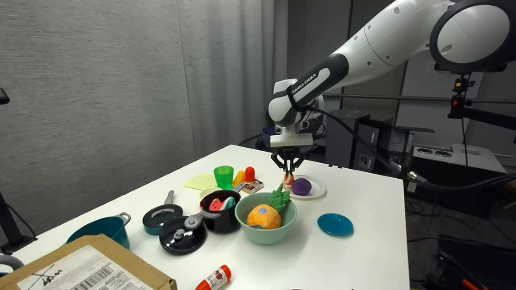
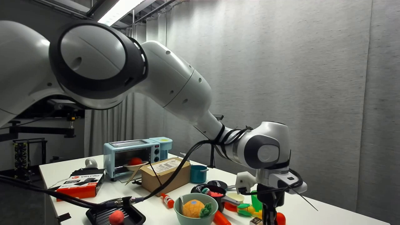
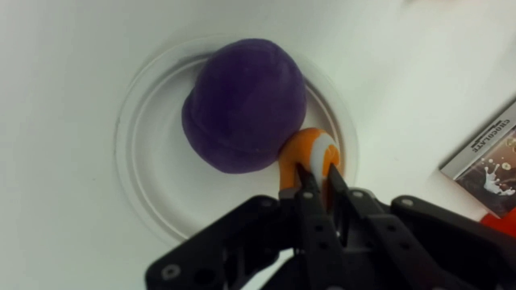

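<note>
1. Your claw [image 3: 317, 170] is drawn narrow, its tips pinching the orange piece [image 3: 289, 173] at its white stripe.
2. In your wrist view, that piece shows inside the rim of the plate [image 3: 161, 173], right against the purple ball [image 3: 248, 104] lying there; you can't tell whether it touches the plate.
3. In both exterior views, you see the pineapple [image 1: 264, 216] in the green bowl [image 1: 266, 237].
4. Beside it, the black pot [image 1: 223, 225] holds watermelon slices [image 1: 216, 205].
5. In an exterior view, your grill pan [image 2: 138, 217] holds a pink ball [image 2: 116, 217]; a white bowl [image 2: 137, 167] with a red ball [image 2: 135, 161] sits at the mouth of the oven [image 2: 108, 160].
</note>
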You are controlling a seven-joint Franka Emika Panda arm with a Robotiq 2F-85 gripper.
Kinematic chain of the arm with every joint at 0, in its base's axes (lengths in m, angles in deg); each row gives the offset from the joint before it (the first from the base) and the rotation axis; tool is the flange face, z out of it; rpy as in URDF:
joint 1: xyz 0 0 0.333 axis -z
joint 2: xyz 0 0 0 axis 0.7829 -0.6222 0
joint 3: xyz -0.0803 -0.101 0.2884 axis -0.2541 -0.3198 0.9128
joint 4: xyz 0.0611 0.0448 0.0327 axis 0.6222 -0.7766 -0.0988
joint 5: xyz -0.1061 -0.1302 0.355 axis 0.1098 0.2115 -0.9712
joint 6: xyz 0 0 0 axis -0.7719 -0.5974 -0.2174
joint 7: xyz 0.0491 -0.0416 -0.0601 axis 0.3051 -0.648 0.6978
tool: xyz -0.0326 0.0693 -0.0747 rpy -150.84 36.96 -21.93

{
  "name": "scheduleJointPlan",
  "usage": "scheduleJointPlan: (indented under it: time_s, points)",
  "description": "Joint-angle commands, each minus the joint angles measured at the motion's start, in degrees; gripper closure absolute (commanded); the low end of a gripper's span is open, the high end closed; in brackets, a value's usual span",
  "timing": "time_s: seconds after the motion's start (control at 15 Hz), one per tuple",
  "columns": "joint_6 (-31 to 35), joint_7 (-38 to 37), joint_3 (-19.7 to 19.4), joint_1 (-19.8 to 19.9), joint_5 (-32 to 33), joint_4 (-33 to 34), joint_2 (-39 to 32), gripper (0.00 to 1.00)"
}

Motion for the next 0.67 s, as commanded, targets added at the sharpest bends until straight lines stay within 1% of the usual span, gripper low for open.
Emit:
scheduleJointPlan:
  time_s: [0.0, 0.33, 0.53, 0.6]
  points:
    - [-1.93, -3.99, -1.06, -0.4, -0.79, 1.06, -0.32, 0.98]
    - [-4.35, -9.94, -1.46, 0.89, -1.74, 0.84, -0.72, 0.98]
    - [-4.09, -9.26, -0.62, 1.92, -2.22, 0.58, -0.75, 0.98]
    - [-3.62, -8.83, -0.53, 1.97, -2.21, 0.49, -0.76, 0.65]
